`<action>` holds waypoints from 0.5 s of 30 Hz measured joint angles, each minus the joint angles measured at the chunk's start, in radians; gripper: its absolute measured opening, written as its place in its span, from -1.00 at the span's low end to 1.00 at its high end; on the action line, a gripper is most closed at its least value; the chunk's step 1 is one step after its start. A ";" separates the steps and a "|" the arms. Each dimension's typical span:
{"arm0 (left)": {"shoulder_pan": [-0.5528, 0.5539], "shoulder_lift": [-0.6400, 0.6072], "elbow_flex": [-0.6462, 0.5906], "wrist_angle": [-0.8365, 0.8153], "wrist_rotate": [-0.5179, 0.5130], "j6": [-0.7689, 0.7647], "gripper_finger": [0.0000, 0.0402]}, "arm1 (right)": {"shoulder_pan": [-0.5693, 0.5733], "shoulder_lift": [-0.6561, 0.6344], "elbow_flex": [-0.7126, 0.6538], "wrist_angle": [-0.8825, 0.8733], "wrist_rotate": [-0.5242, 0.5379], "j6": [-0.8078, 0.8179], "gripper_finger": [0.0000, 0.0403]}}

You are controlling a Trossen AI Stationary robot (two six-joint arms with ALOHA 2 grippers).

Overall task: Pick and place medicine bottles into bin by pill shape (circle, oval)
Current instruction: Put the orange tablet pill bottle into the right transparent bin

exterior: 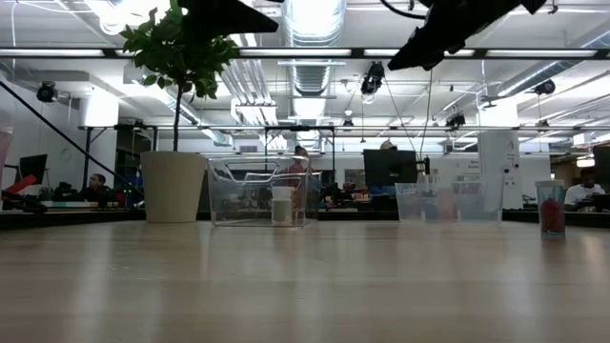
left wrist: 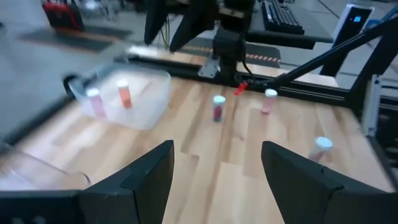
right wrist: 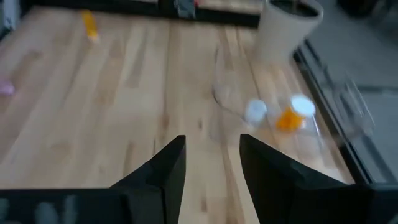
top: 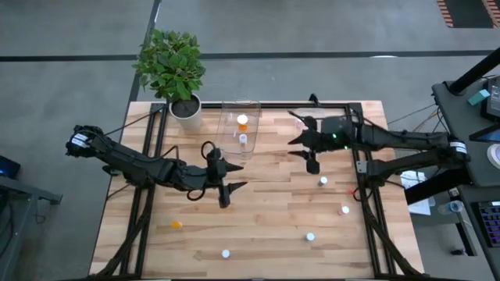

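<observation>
Several tiny medicine bottles stand loose on the wooden table: white-topped ones (top: 323, 181) (top: 310, 236) (top: 225, 253), a pinkish one (top: 344, 209) and an orange one (top: 176, 225). A clear tub (top: 238, 129) at the far middle holds an orange bottle (top: 242, 121) and a white one (top: 243, 140). A second clear tub (left wrist: 118, 96) with two bottles shows in the left wrist view. My left gripper (top: 228, 193) hovers open and empty at mid-table. My right gripper (top: 301, 152) hovers open and empty just right of the first tub (right wrist: 273, 115).
A potted plant (top: 176, 74) stands at the far left corner. A black frame (top: 359, 179) runs along the table's sides. In the low view one bottle (exterior: 550, 208) stands at the right, with the tubs (exterior: 262, 191) farther back.
</observation>
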 joint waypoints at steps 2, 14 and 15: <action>0.000 0.000 0.000 -0.021 0.037 -0.064 0.13 | 0.017 -0.027 -0.062 0.098 0.001 0.000 -0.30; 0.000 0.011 0.000 -0.174 0.253 -0.584 0.13 | 0.050 -0.069 -0.261 0.464 0.001 -0.086 -0.30; -0.001 0.018 0.001 -0.170 0.262 -0.638 0.13 | 0.050 -0.069 -0.264 0.479 0.000 -0.092 -0.30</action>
